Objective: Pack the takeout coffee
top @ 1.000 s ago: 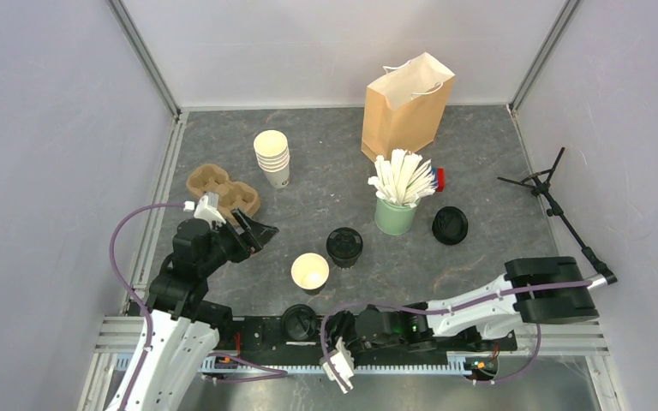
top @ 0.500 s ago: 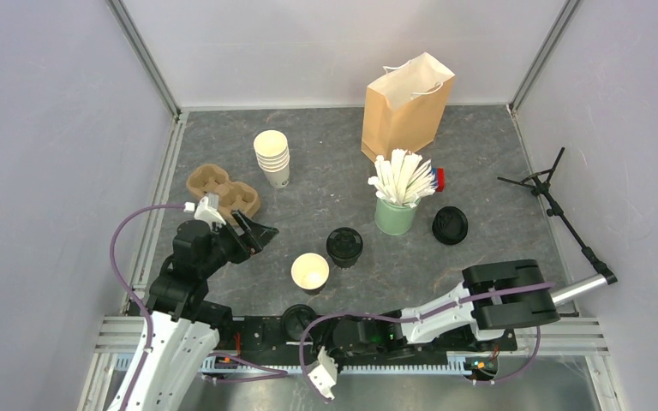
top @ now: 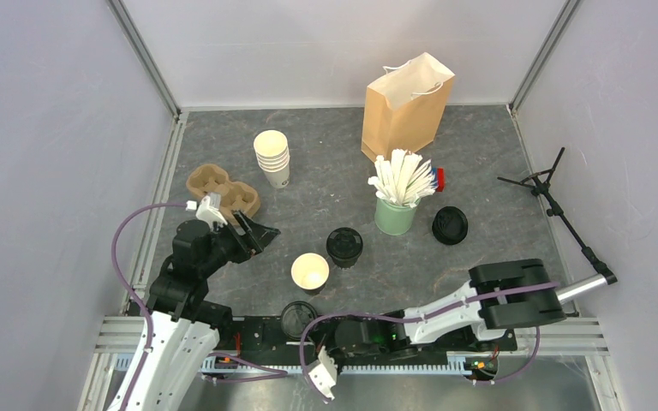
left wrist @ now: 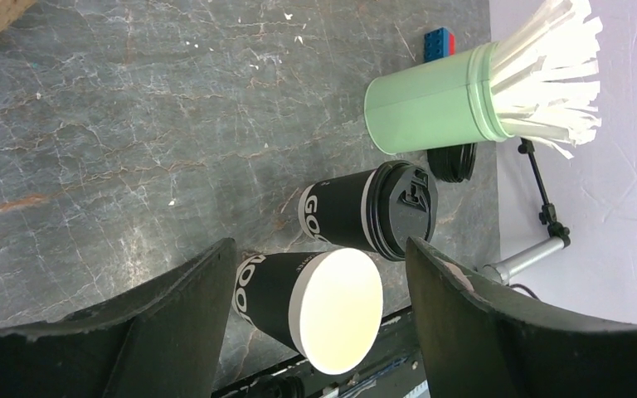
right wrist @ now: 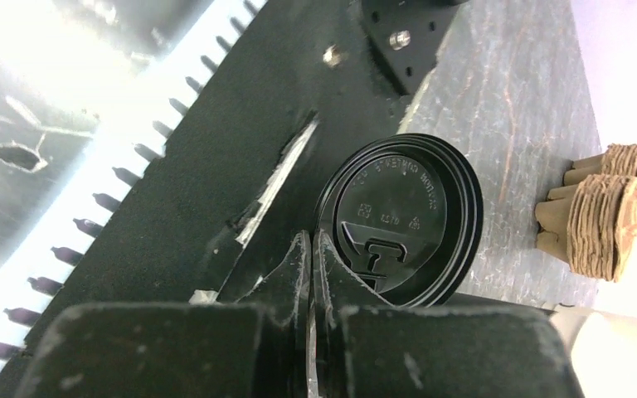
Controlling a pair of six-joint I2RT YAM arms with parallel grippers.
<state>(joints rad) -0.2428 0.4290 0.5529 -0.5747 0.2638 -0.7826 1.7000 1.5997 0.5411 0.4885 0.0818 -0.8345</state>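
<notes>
Two small cups, black-walled and cream inside, stand at the front middle. One wears a black lid (top: 343,246) (left wrist: 365,211). The other is lidless (top: 310,272) (left wrist: 323,307). My left gripper (top: 259,233) (left wrist: 315,282) is open and empty, left of the lidless cup, which shows between its fingers but apart from them. My right gripper (top: 313,324) (right wrist: 311,249) is shut on the rim of a loose black lid (top: 295,316) (right wrist: 402,220) over the base rail. The brown paper bag (top: 407,107) stands upright and open at the back.
A second loose black lid (top: 450,224) lies right of the green cup of white sticks (top: 394,214). A stack of lidless cream cups (top: 272,158) and a cardboard cup carrier (top: 223,190) are back left. A small black stand (top: 548,188) is at the right wall.
My right gripper has moved only slightly over the near rail, and its fingers have closed on the rim of the lid. The left gripper has barely moved.
</notes>
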